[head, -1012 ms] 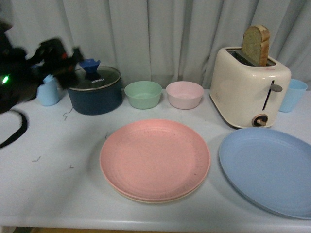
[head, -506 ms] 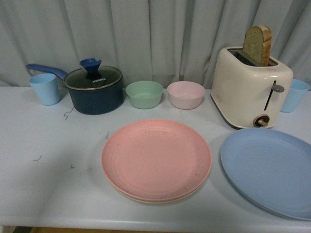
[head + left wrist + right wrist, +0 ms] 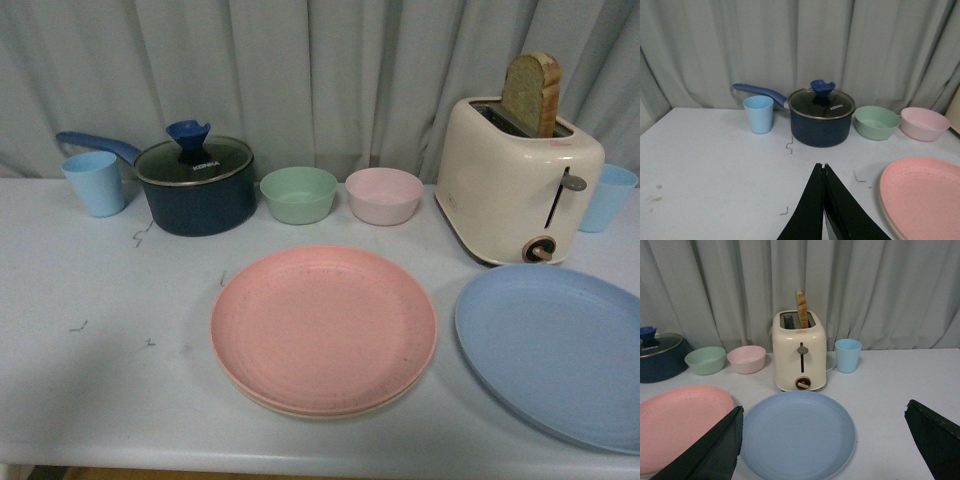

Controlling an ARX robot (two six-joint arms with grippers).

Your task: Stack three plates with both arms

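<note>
In wrist views only, left hand [image 3: 823,168] closed, right hand [image 3: 822,412] spread wide

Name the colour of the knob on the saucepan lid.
Dark blue knob; left wrist view shows it best.

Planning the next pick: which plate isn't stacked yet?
The light blue plate, alone in front of the toaster; the pink plate already rests on the cream plate.

The left pincer [image 3: 823,169] has its black jaws pressed flat together, tapering to a point. The right pincer [image 3: 823,412] has its jaws spread wide apart.
</note>
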